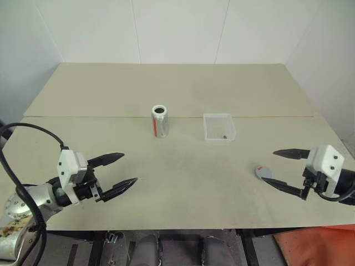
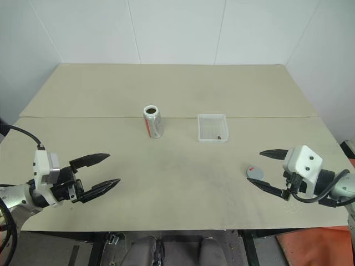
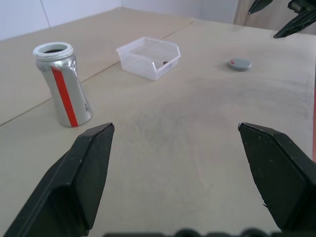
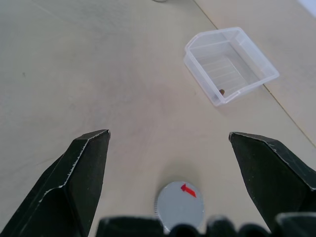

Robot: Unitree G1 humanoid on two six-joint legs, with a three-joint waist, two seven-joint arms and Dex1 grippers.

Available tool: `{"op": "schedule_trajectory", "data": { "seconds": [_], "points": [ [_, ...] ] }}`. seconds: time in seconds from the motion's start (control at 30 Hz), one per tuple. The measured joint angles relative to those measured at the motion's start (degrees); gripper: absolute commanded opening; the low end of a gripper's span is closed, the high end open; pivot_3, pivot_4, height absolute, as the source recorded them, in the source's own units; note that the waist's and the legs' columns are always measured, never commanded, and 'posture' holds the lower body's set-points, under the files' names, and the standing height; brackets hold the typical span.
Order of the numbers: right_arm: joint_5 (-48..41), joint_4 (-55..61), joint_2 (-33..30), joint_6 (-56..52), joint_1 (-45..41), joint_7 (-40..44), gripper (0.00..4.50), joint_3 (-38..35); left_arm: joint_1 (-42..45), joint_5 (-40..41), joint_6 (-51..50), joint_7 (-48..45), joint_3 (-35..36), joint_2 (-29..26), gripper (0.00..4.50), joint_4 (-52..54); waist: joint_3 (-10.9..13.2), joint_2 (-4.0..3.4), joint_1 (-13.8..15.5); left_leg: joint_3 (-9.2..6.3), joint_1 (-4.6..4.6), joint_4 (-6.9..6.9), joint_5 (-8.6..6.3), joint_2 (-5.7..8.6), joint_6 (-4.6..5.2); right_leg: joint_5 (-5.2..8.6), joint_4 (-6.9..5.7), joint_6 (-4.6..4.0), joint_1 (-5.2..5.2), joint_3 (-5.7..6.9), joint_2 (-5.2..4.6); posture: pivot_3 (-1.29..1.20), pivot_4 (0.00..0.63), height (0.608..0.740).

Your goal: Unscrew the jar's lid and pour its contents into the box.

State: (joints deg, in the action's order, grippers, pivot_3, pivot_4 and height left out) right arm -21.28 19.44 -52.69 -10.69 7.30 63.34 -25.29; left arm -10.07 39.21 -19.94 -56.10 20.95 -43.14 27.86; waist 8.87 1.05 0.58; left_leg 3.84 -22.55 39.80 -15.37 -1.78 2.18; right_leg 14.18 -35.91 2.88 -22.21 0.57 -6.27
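You are looking at the clear plastic box [image 1: 218, 127] sitting mid-table, just right of the open silvery jar [image 1: 160, 121] standing upright with its red stripe. The grey lid [image 4: 179, 206] is lying flat by your right gripper [image 1: 280, 168]; the dark speck of contents [image 4: 222, 92] is resting inside the box. Both the right and left gripper [image 1: 123, 170] are gaping wide, holding nothing.
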Motion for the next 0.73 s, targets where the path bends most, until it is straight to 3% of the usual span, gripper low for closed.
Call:
{"op": "schedule_trajectory", "data": {
  "seconds": [0.43,0.73],
  "points": [
    [-1.16,-0.65,6.88,0.88,-2.69,-4.81,4.5,4.67,5.57,1.49,-4.06,-4.67,-1.31,-3.82,4.36,-4.35,0.01,0.0,-0.07,0.01,-0.03,-0.02,0.0,-0.03,-0.01,0.0,-0.03,0.0,-0.05,0.0,0.01,0.0,0.15,0.74],
    [-0.32,-0.44,5.86,1.33,-4.28,-4.45,4.5,8.06,4.29,3.97,-7.23,-3.4,3.68,-5.11,4.36,-2.65,0.02,0.01,-0.09,0.01,-0.04,-0.02,0.0,-0.08,-0.02,0.0,-0.02,-0.01,-0.06,0.01,0.0,0.0,0.15,0.74]
  ]
}}
